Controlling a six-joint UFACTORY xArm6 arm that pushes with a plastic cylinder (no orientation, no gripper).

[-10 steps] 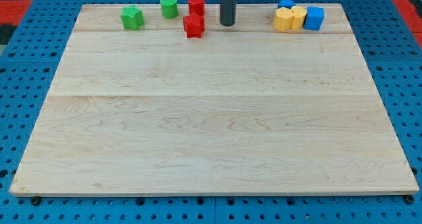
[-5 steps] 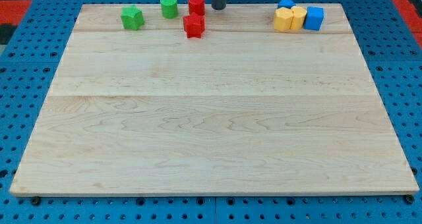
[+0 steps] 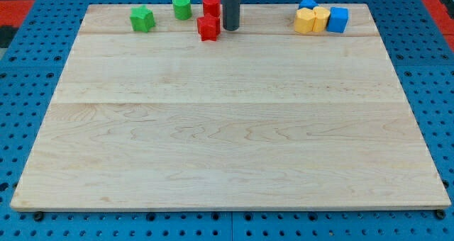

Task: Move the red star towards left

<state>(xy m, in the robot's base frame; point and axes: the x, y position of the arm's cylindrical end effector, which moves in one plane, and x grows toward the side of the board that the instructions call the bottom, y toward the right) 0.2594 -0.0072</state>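
The red star (image 3: 208, 28) lies near the view's top edge of the wooden board (image 3: 227, 127), left of centre. A red cylinder (image 3: 211, 5) stands just above it. My tip (image 3: 230, 29) is right beside the red star, on its right side, touching it or nearly so. The dark rod rises out of the view's top.
A green star (image 3: 142, 19) and a green cylinder (image 3: 182, 7) sit to the left of the red blocks. At the top right is a cluster: two yellow blocks (image 3: 305, 21) (image 3: 320, 19), a blue cube (image 3: 338, 19) and a blue block (image 3: 308, 3) behind them.
My tip moved left and up the view, then came back down to the right side of the red star. The blocks have not moved.
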